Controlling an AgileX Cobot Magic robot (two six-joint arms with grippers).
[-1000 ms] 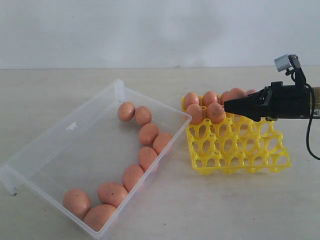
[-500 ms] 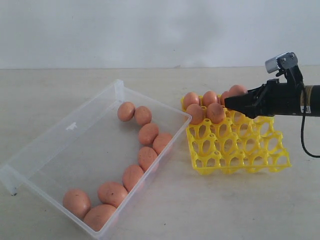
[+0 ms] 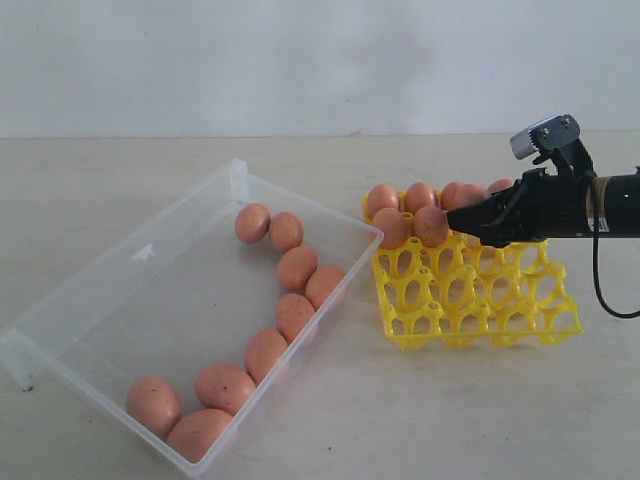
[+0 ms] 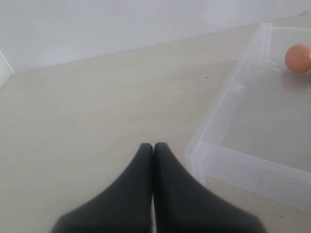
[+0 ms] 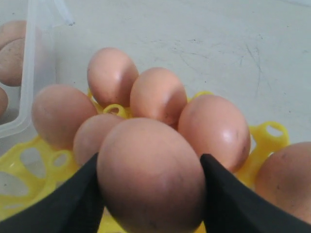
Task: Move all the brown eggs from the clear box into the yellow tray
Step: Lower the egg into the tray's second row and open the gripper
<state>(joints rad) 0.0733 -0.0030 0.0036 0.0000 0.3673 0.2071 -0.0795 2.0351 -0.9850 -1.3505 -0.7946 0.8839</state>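
My right gripper [image 5: 149, 158] is shut on a brown egg [image 5: 150, 174] and holds it just above the yellow tray [image 3: 470, 300], by the tray's far rows. Several brown eggs [image 3: 420, 196] sit in those far cups, and the near cups hold none. Several more brown eggs [image 3: 296, 268] lie in the clear box [image 3: 235, 172] along its right wall. In the exterior view the right gripper [image 3: 455, 218] reaches in from the right, with its fingers hiding most of the held egg. My left gripper [image 4: 154, 145] is shut on nothing over bare table, beside a corner of the clear box [image 4: 228, 145]. One egg [image 4: 298, 58] shows inside.
The box lies at an angle on the left of the pale table [image 3: 330, 420], its right wall close to the tray's left edge. A black cable [image 3: 598, 290] hangs from the right arm beyond the tray. A white wall backs the table.
The right gripper, still holding its egg, has dipped lower over the tray's far rows and its wrist has shifted left. The eggs in the box have not moved.
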